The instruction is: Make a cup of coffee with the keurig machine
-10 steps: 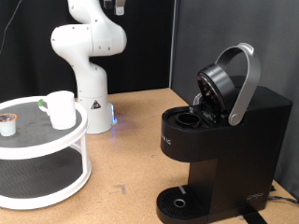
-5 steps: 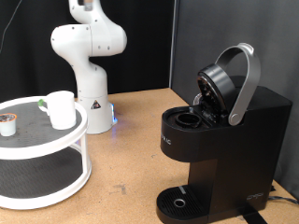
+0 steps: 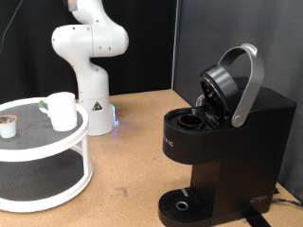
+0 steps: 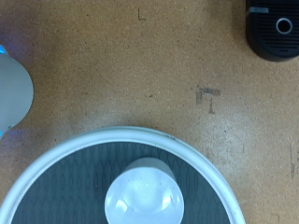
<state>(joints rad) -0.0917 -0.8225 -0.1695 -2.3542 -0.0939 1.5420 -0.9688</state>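
The cup point(image 3: 62, 111), a small white mug, stands upright on the top shelf of a round white stand point(image 3: 83, 138) at the exterior view's left. The wrist view looks straight down into the cup point(image 4: 144, 191). The keurig machine point(image 3: 227, 142) is black and stands at the exterior view's right, with its brew head raised open and its grey handle up. Its round drip tray point(image 4: 274, 26) shows in a corner of the wrist view. Only a tip of the gripper shows, at the exterior view's top edge; the arm runs out of the exterior view's top.
A tiny white pod with a brown top point(image 3: 8, 124) sits on the same shelf, to the exterior view's left of the cup. The white robot base point(image 3: 93, 93) stands behind the stand and also shows in the wrist view point(image 4: 11, 89). The table point(image 3: 133, 161) is brown wood.
A dark part of the hand at the exterior view's top edge has moved to the left. The cup, the pod and the machine have not moved.
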